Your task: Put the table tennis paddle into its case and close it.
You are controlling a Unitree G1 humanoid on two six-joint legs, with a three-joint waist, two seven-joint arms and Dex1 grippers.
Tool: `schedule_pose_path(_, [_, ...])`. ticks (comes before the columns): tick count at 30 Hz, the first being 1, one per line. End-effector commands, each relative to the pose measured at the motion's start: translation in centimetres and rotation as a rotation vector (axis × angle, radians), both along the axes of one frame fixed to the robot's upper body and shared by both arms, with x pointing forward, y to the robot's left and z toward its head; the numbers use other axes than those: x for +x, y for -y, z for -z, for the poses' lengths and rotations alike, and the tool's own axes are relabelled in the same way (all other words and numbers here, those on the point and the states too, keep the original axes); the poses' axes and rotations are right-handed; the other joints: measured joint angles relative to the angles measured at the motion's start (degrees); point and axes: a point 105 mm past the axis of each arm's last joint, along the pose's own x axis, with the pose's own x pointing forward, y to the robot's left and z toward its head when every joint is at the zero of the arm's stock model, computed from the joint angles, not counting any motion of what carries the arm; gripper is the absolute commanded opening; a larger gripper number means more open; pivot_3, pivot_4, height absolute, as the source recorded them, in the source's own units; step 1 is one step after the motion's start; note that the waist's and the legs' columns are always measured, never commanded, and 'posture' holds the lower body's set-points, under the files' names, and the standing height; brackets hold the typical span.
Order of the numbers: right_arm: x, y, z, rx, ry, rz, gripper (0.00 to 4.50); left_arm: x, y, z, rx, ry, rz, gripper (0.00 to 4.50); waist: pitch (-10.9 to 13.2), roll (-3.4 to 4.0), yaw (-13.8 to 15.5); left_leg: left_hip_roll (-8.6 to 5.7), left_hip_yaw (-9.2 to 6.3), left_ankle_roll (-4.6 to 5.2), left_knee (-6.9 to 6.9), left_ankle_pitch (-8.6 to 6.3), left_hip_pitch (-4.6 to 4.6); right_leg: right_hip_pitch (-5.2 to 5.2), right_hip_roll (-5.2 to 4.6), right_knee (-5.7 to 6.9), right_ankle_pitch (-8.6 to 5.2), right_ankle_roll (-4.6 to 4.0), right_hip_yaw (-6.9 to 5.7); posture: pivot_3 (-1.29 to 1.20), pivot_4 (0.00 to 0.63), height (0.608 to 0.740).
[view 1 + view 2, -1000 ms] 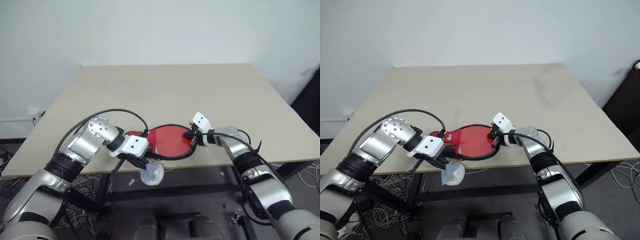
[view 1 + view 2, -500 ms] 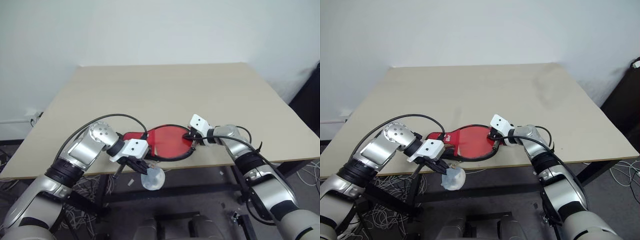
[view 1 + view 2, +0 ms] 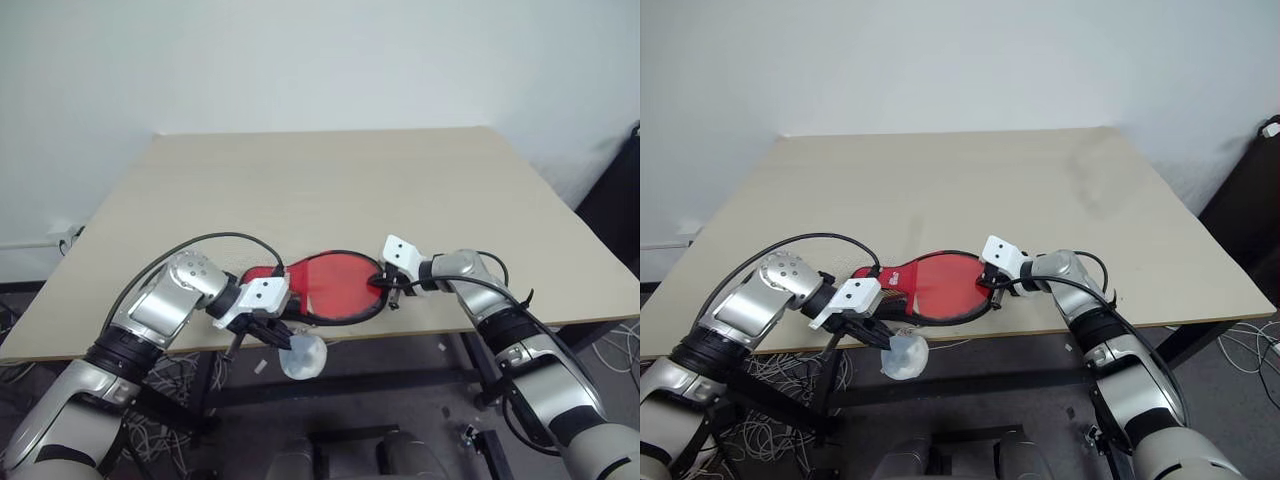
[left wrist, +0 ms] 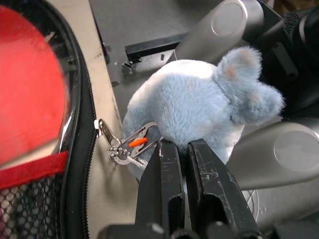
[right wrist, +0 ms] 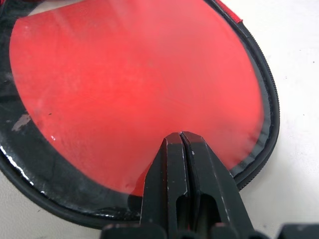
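The case (image 3: pixel 335 290) lies flat at the table's front edge, with a black zip rim around a glossy red face (image 5: pixel 134 84). Whether that red is the table tennis paddle itself I cannot tell; no handle shows. A metal clasp (image 4: pixel 122 147) on the zip carries a fluffy pale blue charm (image 4: pixel 194 99), which hangs past the table edge. My left gripper (image 4: pixel 185 144) is shut on that charm. At the case's right rim my right gripper (image 5: pixel 181 135) is shut, its tips resting over the edge of the red face.
The beige table (image 3: pixel 350 190) stretches bare behind the case up to a white wall. Black frame bars and loose cables (image 3: pixel 190 375) lie under its front edge. A dark object (image 3: pixel 615 190) stands at the far right.
Both wrists have rolled a little and my left forearm sits slightly lower. The case, the charm and both grips look the same.
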Motion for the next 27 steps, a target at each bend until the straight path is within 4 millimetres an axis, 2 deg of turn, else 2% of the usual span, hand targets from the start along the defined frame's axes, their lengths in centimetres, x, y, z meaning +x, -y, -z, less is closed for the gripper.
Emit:
schedule_pose_path(1, [-1.6,0.2,3.1,-0.035,-0.136,0.008,0.00,0.7,-1.9,-0.5,0.025,0.044,-0.078,0.01,0.0,0.00,0.0,0.01,0.00,-0.02,-0.01,-0.01,0.07,0.05,0.00,0.00,-0.01,0.00,0.03,0.00,0.000,0.740])
schedule_pose_path(6, [-1.2,-1.0,2.1,0.057,-0.155,0.032,0.00,0.4,-2.0,-0.1,0.022,0.044,-0.091,0.01,0.0,-0.04,-0.1,0.05,-0.01,-0.03,-0.01,-0.02,0.18,0.11,0.04,0.05,-0.02,0.00,0.07,0.00,0.000,0.740])
schedule_pose_path(16, [-1.2,-3.2,1.9,0.087,-0.165,0.020,0.00,0.4,-1.7,0.0,0.018,0.048,-0.092,0.01,0.0,-0.04,-0.4,0.07,-0.04,-0.06,-0.01,-0.04,0.21,0.11,0.08,0.10,-0.06,0.06,0.10,0.00,0.000,0.740])
schedule_pose_path(21, [-1.5,-3.5,2.7,0.058,-0.175,0.015,0.00,0.7,-2.0,0.0,0.036,0.048,-0.117,0.01,0.0,-0.04,-0.4,0.07,-0.04,-0.06,-0.02,-0.04,0.22,0.10,0.09,0.10,-0.06,0.06,0.08,0.00,0.000,0.740])
schedule_pose_path(27, [-1.8,-3.5,3.3,0.042,-0.191,0.016,0.00,0.8,-3.4,-0.3,0.057,0.031,-0.207,0.01,0.0,-0.04,-0.6,0.09,-0.06,-0.08,-0.02,-0.05,0.24,0.10,0.10,0.11,-0.06,0.07,0.10,0.00,0.000,0.740])
